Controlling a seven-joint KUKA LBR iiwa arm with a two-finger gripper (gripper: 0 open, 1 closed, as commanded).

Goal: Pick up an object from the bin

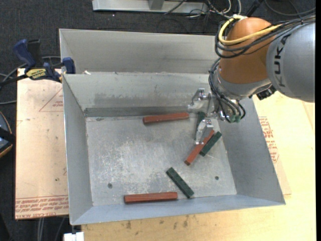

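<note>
My gripper (202, 128) hangs low in the right part of the bin, under the arm's orange cover. Its tip is right above the upper end of a short red-brown bar (195, 153) that lies slanted on the floor. A dark green bar (211, 143) lies against that bar on its right side, slanted the same way. A longer red-brown bar (165, 118) lies flat to the left of the gripper, close to the back wall. Whether the gripper touches the slanted pair I cannot tell.
Another dark green bar (179, 182) lies diagonally near the front of the bin, its lower end close to a red-brown bar (150, 198) along the front wall. The arm reaches in from the right, above the bin's right wall.
</note>
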